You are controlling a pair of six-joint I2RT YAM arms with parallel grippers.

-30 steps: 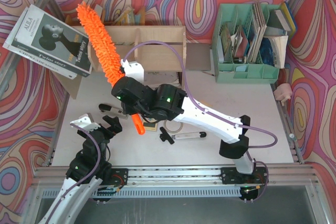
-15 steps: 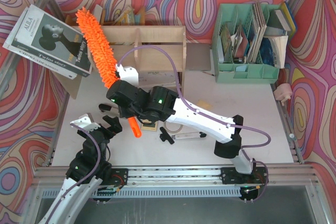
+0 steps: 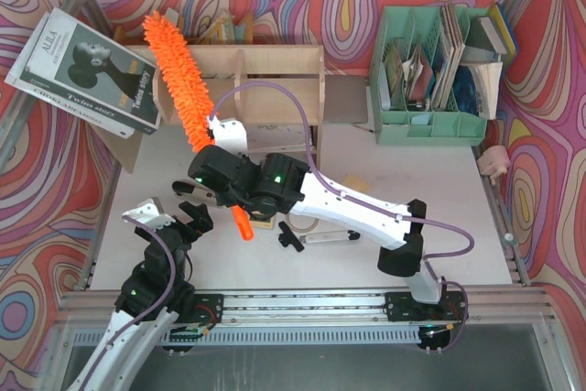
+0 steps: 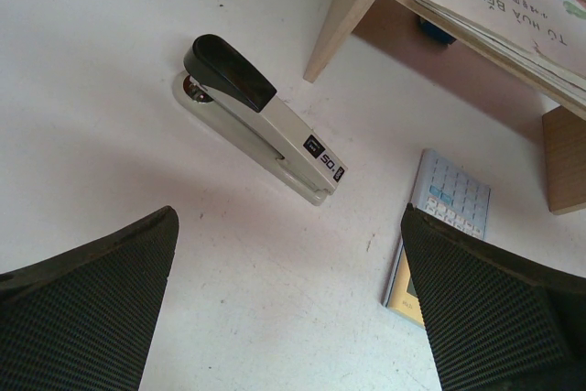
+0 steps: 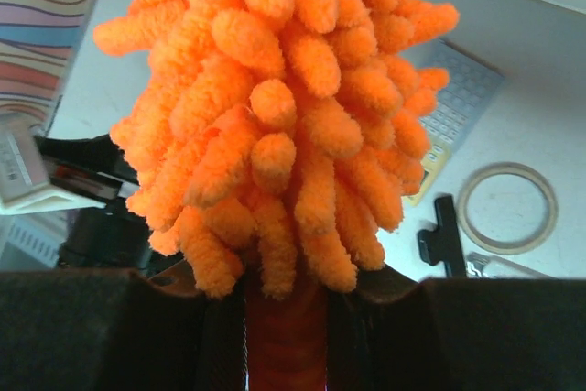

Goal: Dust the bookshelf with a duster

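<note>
The right hand (image 5: 286, 327) clamps the duster (image 3: 179, 75) by its slim handle; the fluffy orange head slants over the left end of the plywood bookshelf (image 3: 275, 66); the left hand (image 4: 288, 217) gapes above the white surface (image 4: 82, 89), near a stapler (image 4: 261, 121).

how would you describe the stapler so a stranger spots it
Start at the wooden bookshelf at the back of the white table. In front of it, near one leg, lies the stapler. It is long, pale grey with a black top, unlike the flat calculator nearby.
</note>
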